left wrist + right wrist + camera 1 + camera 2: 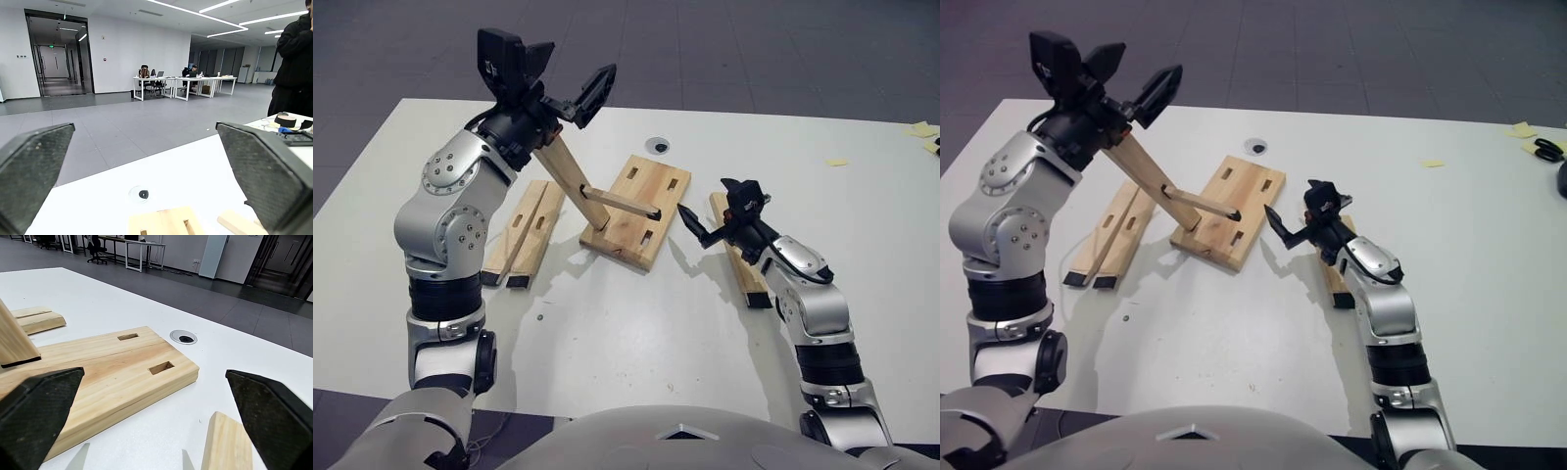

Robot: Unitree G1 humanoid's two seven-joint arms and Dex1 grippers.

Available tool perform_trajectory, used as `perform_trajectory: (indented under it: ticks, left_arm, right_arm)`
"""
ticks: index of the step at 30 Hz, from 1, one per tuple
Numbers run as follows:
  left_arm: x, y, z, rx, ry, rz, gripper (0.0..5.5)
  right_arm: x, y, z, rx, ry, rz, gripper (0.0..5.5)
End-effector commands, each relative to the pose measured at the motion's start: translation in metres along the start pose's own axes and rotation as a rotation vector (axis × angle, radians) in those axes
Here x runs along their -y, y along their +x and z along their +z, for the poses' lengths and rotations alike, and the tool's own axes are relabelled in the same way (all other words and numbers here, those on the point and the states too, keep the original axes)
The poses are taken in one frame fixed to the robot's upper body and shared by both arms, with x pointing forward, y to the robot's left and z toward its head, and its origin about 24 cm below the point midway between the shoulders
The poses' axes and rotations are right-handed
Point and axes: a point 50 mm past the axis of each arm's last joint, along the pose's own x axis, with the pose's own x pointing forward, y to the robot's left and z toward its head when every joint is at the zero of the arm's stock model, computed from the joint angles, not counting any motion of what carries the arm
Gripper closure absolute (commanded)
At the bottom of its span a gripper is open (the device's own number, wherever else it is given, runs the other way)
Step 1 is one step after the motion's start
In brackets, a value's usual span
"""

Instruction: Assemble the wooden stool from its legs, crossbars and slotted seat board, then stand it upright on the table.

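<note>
- Leaning from the seat board (648, 182) up toward the left gripper (576, 64), one leg (570, 181) stands tilted, its upper end under that gripper's wrist.
- The left gripper's fingers are spread wide, grasping nothing.
- A crossbar (626, 204) projects from this leg toward the right gripper (705, 198).
- The right gripper is released, just beside the board's right edge, above a flat-lying leg (751, 279).
- Two further legs (524, 230) lie side by side, left of the board.
</note>
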Motion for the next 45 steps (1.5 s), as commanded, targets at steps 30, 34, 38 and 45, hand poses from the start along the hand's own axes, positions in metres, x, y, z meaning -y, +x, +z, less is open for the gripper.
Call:
perform_trajectory:
  ticks: [30,34,38,45]
  left_arm:
    - [0.015,0.011,-0.022,-0.059,-0.16,0.093,0.13]
    - [0.01,0.015,0.02,0.09,-0.161,0.106,0.13]
    - [-0.014,0.007,0.081,0.284,-0.126,0.184,0.13]
    - [-0.086,-0.06,0.018,-0.186,0.007,0.351,0.13]
  right_arm:
    - [-0.015,0.0,-0.004,-0.01,0.024,0.018,0.1]
    - [-0.017,-0.001,-0.005,-0.012,0.029,0.018,0.1]
    - [-0.017,-0.003,-0.007,-0.016,0.031,0.016,0.1]
    - [-0.014,-0.013,-0.013,-0.037,0.045,0.006,0.1]
